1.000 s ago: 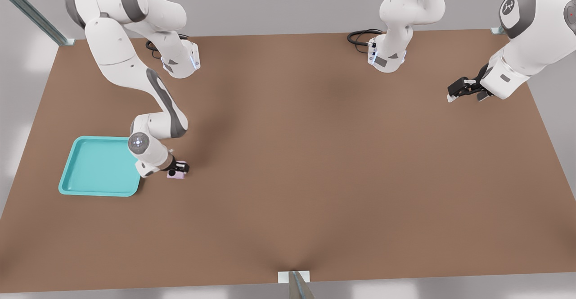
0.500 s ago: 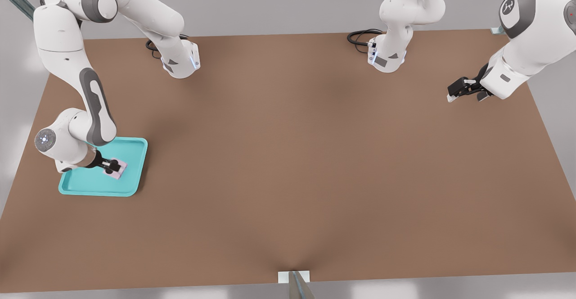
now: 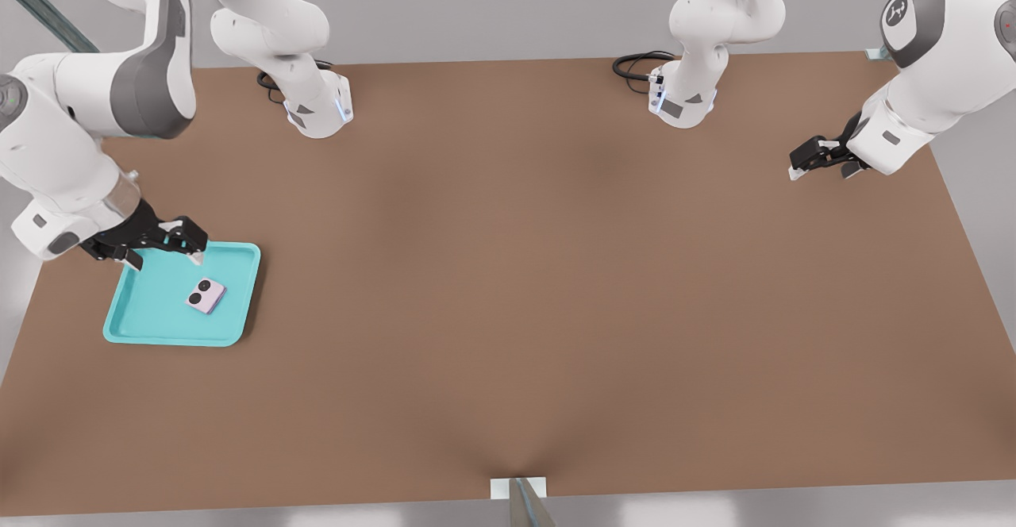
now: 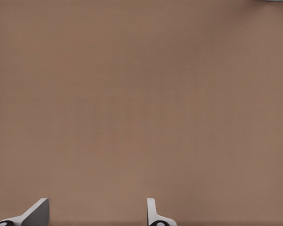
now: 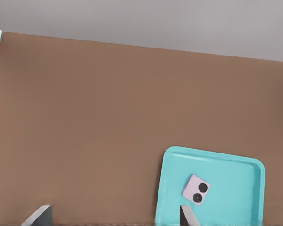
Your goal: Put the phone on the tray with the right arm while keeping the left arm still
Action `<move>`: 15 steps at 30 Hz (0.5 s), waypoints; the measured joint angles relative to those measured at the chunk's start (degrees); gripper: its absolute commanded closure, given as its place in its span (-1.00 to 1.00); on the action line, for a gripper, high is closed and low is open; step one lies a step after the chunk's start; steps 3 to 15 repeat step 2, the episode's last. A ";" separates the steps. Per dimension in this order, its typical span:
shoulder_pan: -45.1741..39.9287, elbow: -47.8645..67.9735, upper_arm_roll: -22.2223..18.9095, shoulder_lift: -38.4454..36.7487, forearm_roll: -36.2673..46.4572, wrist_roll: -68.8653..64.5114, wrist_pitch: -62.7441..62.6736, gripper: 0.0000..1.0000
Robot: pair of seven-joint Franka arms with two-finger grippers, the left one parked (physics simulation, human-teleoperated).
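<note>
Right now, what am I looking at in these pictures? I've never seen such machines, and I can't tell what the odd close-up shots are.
These are simulated images of two white robot arms bolted to a brown table. The wide picture comes from a camera above the table. The two close-ups come from cameras on the arms' wrists, looking down past their own fingertips.

On the wide view's left lies a shallow turquoise tray, and a small pink-lilac phone with two round black lenses lies flat inside it. The right wrist view shows the same tray and phone.

The working arm's gripper, a black two-finger claw, hovers over the tray's far edge, open and holding nothing. The other arm is parked at the wide view's right; its camera sees only bare table.
</note>
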 measured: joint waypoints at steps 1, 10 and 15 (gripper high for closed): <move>-0.14 -0.07 -0.27 -0.20 0.26 0.09 -1.30 -1.00; -0.28 -0.12 -0.40 -0.38 0.46 0.17 -2.41 -1.00; -0.28 -0.12 -0.40 -0.38 0.46 0.17 -2.41 -1.00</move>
